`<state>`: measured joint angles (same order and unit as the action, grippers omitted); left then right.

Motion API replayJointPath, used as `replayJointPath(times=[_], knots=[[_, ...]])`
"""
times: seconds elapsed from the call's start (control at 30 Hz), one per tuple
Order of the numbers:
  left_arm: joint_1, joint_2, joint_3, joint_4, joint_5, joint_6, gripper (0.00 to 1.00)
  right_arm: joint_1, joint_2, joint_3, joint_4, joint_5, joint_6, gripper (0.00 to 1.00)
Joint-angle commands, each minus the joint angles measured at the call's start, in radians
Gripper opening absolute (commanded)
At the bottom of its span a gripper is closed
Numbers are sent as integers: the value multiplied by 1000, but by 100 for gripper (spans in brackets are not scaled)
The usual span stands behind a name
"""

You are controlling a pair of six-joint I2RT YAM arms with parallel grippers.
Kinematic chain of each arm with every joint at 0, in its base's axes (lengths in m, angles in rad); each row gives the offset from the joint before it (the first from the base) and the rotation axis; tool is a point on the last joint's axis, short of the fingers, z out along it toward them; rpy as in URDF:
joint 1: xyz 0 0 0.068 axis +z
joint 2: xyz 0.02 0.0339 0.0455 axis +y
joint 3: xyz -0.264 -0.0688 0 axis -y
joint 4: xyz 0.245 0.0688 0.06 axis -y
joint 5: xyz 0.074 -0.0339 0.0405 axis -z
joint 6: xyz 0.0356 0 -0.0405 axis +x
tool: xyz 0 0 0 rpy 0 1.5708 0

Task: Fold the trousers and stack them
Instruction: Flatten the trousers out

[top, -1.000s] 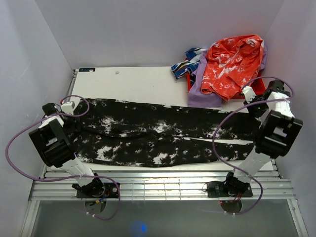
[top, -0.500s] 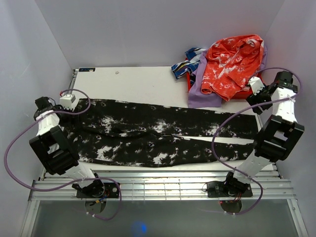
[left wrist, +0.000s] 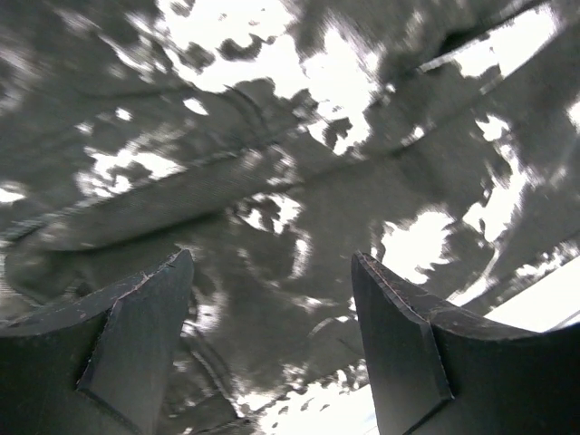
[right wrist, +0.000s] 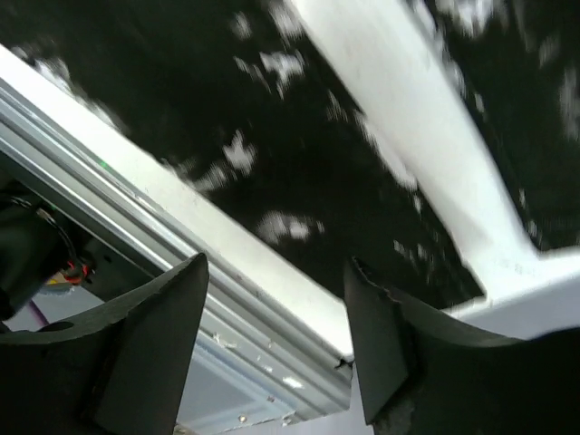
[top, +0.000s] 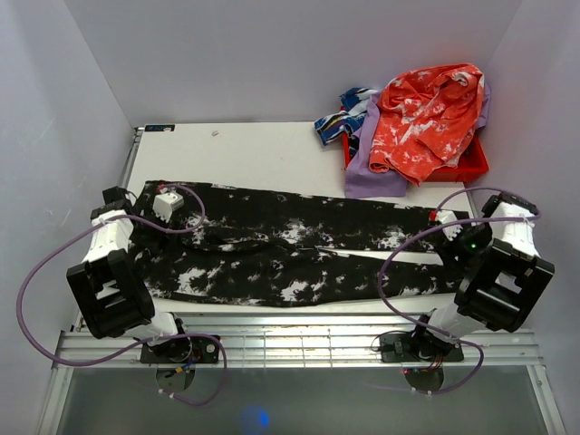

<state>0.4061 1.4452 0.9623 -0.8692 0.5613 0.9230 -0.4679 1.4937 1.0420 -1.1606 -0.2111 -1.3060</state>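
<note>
The black trousers (top: 290,249) with white blotches lie flat and full length across the table, waist at the left and the two leg ends at the right. My left gripper (top: 172,210) hovers over the waist end. In the left wrist view it (left wrist: 272,272) is open with only the blotched fabric (left wrist: 299,181) beneath it. My right gripper (top: 446,228) hangs above the leg ends. In the right wrist view it (right wrist: 276,272) is open and empty over a dark leg (right wrist: 317,163) and the table's front edge (right wrist: 227,245).
A pile of clothes sits at the back right: an orange-red garment (top: 421,118), a blue-white patterned cloth (top: 349,113) and a purple cloth (top: 372,168) on a red tray (top: 473,168). A metal rail (top: 290,340) runs along the near edge. White walls close in both sides.
The left gripper has swung from the table's left edge inward over the waist. The right gripper has come from beside the clothes pile toward the near side, over the leg ends.
</note>
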Motion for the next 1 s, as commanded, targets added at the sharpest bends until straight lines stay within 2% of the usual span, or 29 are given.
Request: replayJointPath(times=[0.0, 0.13, 0.27, 0.47, 0.63, 0.77, 0.8, 0.9, 0.93, 0.97], knots=[[-1, -65, -13, -25, 35, 34, 81, -110, -58, 16, -16, 49, -81, 68], [-1, -89, -30, -24, 38, 36, 81, -299, -21, 93, -39, -10, -119, 75], [-1, -77, -17, -22, 49, 19, 81, -383, 16, 115, -2, -56, -159, 77], [-1, -42, 32, -13, 57, -27, 81, -394, 121, 118, 70, -149, -164, 77], [-1, -43, 36, -4, 54, -36, 81, -393, 226, 157, 49, -226, -165, 77], [-1, -45, 23, 7, 54, -45, 81, -376, 229, 118, 102, -252, -157, 75], [-1, -45, 20, 9, 58, -49, 81, -373, 229, 107, 114, -258, -157, 74], [-1, -48, 19, 18, 72, -65, 81, -362, 238, 96, 108, -283, -162, 53], [-1, -49, 23, 21, 74, -69, 81, -360, 235, 101, 76, -292, -164, 34], [-1, -49, 21, 22, 75, -69, 81, -359, 229, 108, 58, -300, -167, 25]])
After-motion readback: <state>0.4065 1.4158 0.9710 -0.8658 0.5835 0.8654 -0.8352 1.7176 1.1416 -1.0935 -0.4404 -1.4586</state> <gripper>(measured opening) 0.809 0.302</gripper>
